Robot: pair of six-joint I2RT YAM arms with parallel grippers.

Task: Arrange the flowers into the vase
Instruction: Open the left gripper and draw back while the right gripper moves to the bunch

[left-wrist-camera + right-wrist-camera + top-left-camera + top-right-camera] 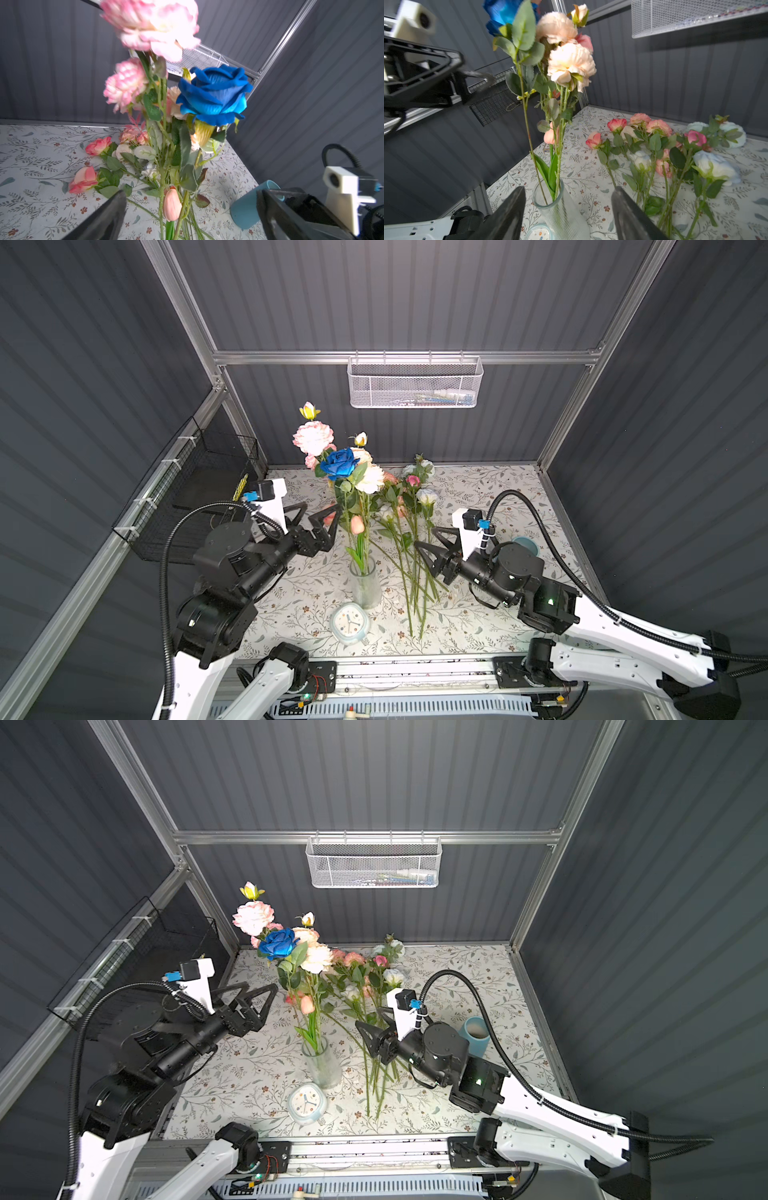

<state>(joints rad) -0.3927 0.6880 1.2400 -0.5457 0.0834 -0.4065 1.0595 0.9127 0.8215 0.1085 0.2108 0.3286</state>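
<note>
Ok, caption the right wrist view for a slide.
Open right gripper faces the glass vase of arranged flowers; loose flowers lie on the tablecloth.

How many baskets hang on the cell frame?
2: a white mesh basket on the back rail, and a black wire basket along the left wall. No others visible.

vase (pixel 560 212) clear ribbed glass, glossy | flowers (pixel 571 60) matt cloth petals, waxy green stems | tablecloth (pixel 478 497) smooth, printed, faint sheen | wall basket (pixel 415 385) white metal mesh | cup (pixel 243 212) matt blue, perhaps plastic | frame (pixel 291 357) brushed metal
</note>
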